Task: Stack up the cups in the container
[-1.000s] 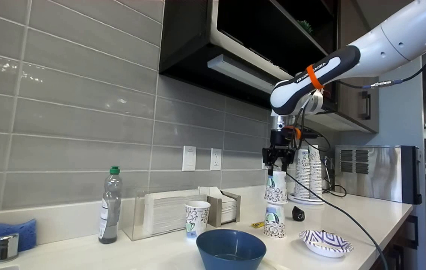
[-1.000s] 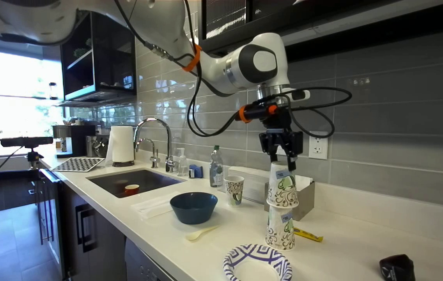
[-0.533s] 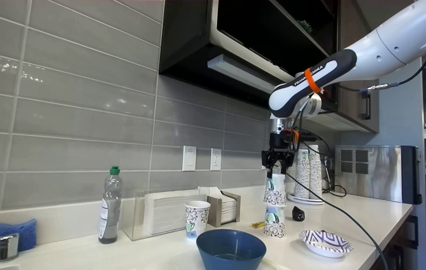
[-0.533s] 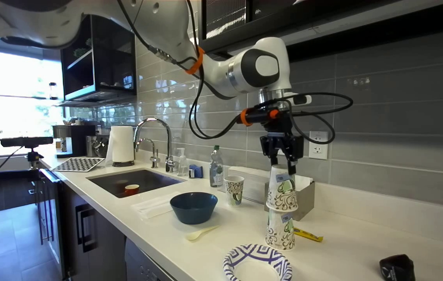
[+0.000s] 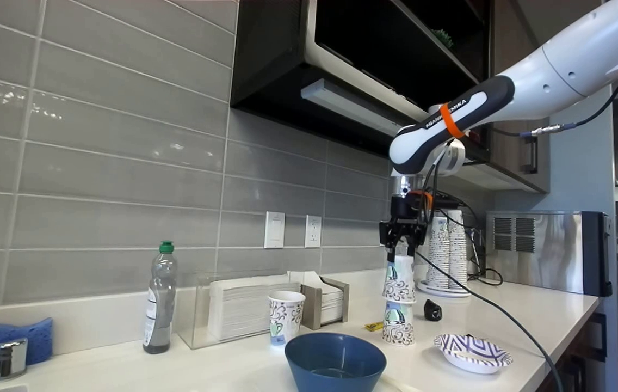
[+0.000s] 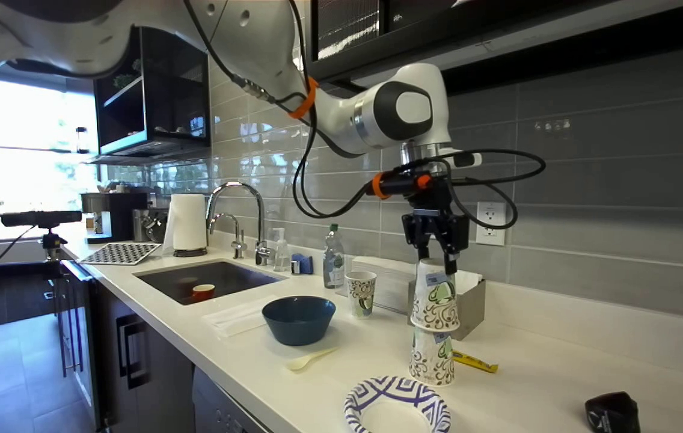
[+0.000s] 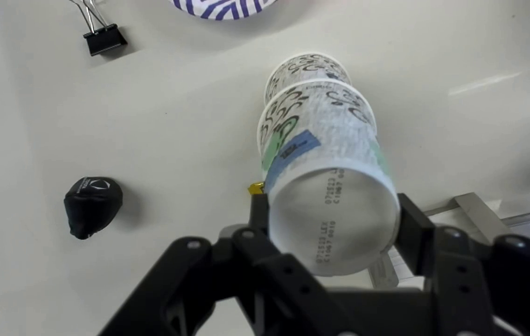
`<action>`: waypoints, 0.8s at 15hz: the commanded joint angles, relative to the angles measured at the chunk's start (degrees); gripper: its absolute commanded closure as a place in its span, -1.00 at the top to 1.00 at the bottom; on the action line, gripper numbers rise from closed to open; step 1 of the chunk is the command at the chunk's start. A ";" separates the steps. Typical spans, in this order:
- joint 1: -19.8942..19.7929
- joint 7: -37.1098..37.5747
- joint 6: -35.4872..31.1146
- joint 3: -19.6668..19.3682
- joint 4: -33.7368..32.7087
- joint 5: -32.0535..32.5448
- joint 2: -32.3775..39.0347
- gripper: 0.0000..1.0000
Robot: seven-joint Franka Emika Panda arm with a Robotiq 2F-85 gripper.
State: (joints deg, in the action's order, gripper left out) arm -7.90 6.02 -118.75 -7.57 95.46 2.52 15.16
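- Gripper (image 6: pixel 436 262): points down over the lower paper cup (image 6: pixel 431 361). Jaws part-way open, spread to the base of the upper paper cup (image 6: pixel 436 307); finger pads (image 7: pixel 259 212) against opposite sides of that base, cup held.
- Upper paper cup: upside down, axis near vertical, rim around the top of the lower paper cup and hiding it. Printed codes on its base. Whether its weight rests below: cannot tell.
- Lower paper cup: upside down on the white countertop (image 6: pixel 534 373).
- Narrow yellow packet (image 6: pixel 475 361): just beside the lower paper cup.
- Patterned paper bowl (image 6: pixel 398 388): near the lower paper cup, on its near side in an exterior view.
- Grey napkin holder (image 6: pixel 471 313): behind the lower paper cup, same view.
- Third paper cup (image 5: pixel 286 318): mouth up, left of the lower paper cup in both exterior views, apart from it.
- Dark-blue bowl (image 6: pixel 298 331): also left of the lower paper cup in both; plastic spoon (image 6: pixel 300 362) lies beside it.
- Black binder clip (image 7: pixel 105 41): well apart from the lower paper cup, wrist view.
- Dish soap bottle (image 5: pixel 160 305): well left of the lower paper cup.
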 commanded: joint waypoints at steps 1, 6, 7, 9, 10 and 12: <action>-0.63 -1.56 -0.40 0.20 -1.82 -1.97 1.57 0.80; -0.53 -1.50 -0.74 0.26 -1.75 -1.95 1.99 1.00; -0.46 -1.40 -0.85 0.25 -1.65 -1.78 1.96 1.00; -0.33 -1.14 -0.96 0.22 -1.44 -1.52 1.67 1.00; -0.32 -0.97 -0.99 0.23 -1.31 -1.63 1.45 1.00; -0.30 -0.50 -1.18 0.17 -0.86 -1.76 0.68 1.00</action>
State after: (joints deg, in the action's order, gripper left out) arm -7.90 6.02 -119.51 -7.53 95.38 2.28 16.05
